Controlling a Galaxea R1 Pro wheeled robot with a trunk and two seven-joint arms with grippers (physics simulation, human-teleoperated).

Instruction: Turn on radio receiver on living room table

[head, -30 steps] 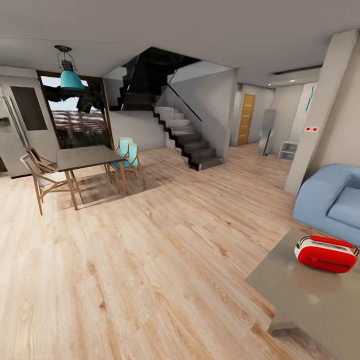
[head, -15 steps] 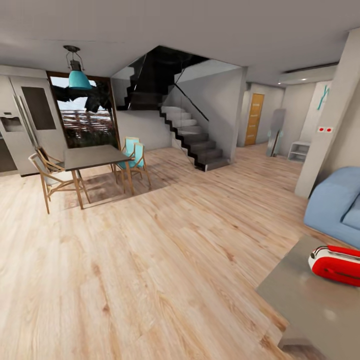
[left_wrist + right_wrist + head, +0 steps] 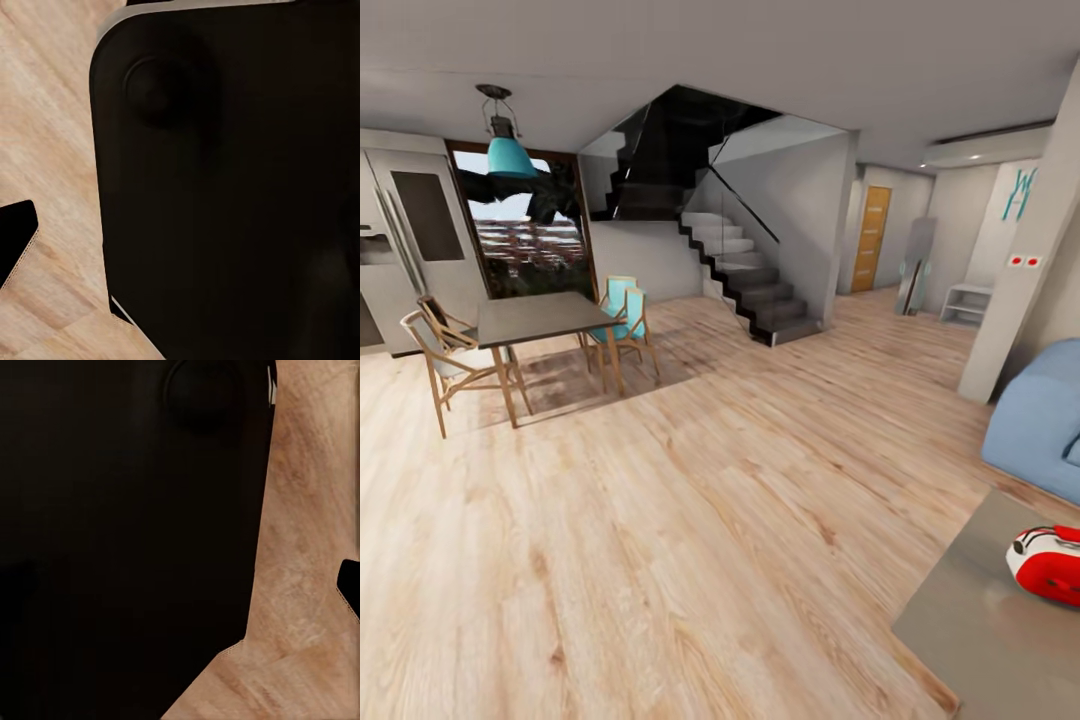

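Note:
The radio receiver (image 3: 1048, 564), a red rounded case with white stripes, lies on the grey-brown low table (image 3: 970, 625) at the head view's lower right, and the picture's edge cuts it off. Part of the blue sofa (image 3: 1040, 425) of the living room stands behind the table. In the left wrist view, a black fingertip (image 3: 15, 241) hangs over wood floor beside my dark body (image 3: 225, 187). The right wrist view has another black fingertip (image 3: 349, 583) over floor next to the dark body (image 3: 120, 532). Neither view reveals how the jaws stand.
A wide stretch of wood floor (image 3: 660, 520) lies ahead. A dark dining table (image 3: 535, 316) with wooden and teal chairs (image 3: 618, 315) stands at the far left under a teal lamp (image 3: 508, 155). Dark stairs (image 3: 750, 280) rise at the back, and a pillar (image 3: 1015, 270) stands by the sofa.
The camera has moved. The radio and low table now sit farther right and lower in the picture, with the radio cut by the edge. Nothing in the room itself has moved.

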